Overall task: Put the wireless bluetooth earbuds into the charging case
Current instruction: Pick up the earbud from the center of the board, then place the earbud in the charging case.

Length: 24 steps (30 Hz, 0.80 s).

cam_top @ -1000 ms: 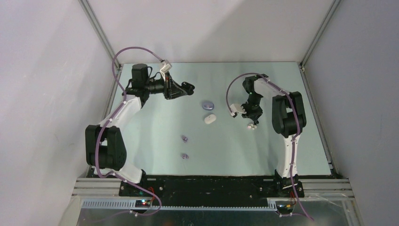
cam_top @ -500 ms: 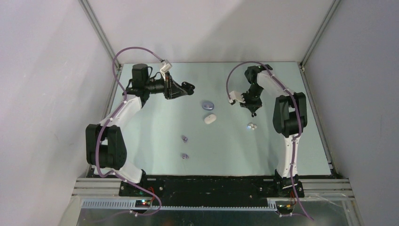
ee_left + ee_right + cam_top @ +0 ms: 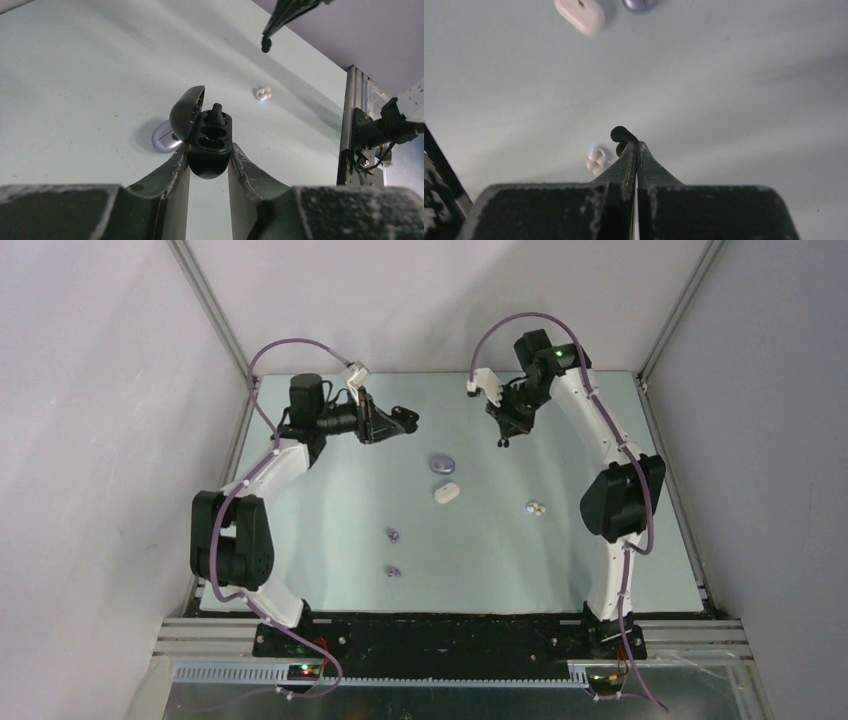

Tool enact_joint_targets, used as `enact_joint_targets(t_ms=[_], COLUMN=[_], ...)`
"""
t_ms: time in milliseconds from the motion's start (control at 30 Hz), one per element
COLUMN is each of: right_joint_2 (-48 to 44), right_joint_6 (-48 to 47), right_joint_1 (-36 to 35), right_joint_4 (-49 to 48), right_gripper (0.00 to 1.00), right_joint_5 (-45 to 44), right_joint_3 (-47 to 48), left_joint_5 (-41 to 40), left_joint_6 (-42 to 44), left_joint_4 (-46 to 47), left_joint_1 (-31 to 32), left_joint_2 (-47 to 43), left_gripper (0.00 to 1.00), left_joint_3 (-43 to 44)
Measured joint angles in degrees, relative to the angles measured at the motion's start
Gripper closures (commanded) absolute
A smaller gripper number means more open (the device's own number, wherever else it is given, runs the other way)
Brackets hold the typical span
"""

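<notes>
My left gripper (image 3: 209, 150) is shut on an open black charging case (image 3: 210, 162), held above the back left of the table (image 3: 300, 570). Its lid leans left, and one black earbud (image 3: 216, 111) stands in the far slot. The near slots look empty. My right gripper (image 3: 637, 145) is shut on a second black earbud (image 3: 620, 134), pinched at the very fingertips. It hangs high over the back of the table, right of the case (image 3: 403, 421). In the left wrist view that earbud (image 3: 266, 45) dangles beyond the case.
A pair of white-pink earbuds (image 3: 537, 508) lies on the table at right centre. A lavender case (image 3: 441, 463) and a white case (image 3: 446, 492) lie mid-table. Two lavender earbuds (image 3: 393, 535) (image 3: 393, 571) lie nearer the front.
My right gripper has risen from beside the white-pink earbuds and swung back and left, with the black earbud in its tips. The left gripper and case shifted slightly right.
</notes>
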<state>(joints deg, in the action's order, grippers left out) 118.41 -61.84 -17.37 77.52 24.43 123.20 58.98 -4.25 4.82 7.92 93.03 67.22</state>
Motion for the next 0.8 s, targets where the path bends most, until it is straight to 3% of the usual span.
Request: enact_joint_targets(t_ms=[200,467,600,800], right_joint_2=[-5.7,-10.8,-12.8,-13.0], right_joint_6=[13.7,31.9,36.5,38.8], right_joint_1=[-4.6,-8.9,-11.5,-15.0], right_joint_4=[-7.9,-27.5,-36.9,-42.1], right_gripper=[1.00,1.00,1.00,1.00], right_joint_5=[5.0,6.4,6.0,5.2], right_joint_3=[0.1,-1.6,-5.7,-8.6], left_joint_5=[-2.1,-3.2,-3.4,-4.7], left_joint_6=[-4.6,-7.4,-8.0,-9.9], left_joint_4=[4.5,8.2,9.4,11.2], left_joint_1=[1.7,3.0,3.0,3.1], left_joint_2=[1.4,1.5,1.5,0.2], left_gripper=[1.00,1.00,1.00,1.00], left_joint_3=[0.0,0.0,-0.3,-2.5])
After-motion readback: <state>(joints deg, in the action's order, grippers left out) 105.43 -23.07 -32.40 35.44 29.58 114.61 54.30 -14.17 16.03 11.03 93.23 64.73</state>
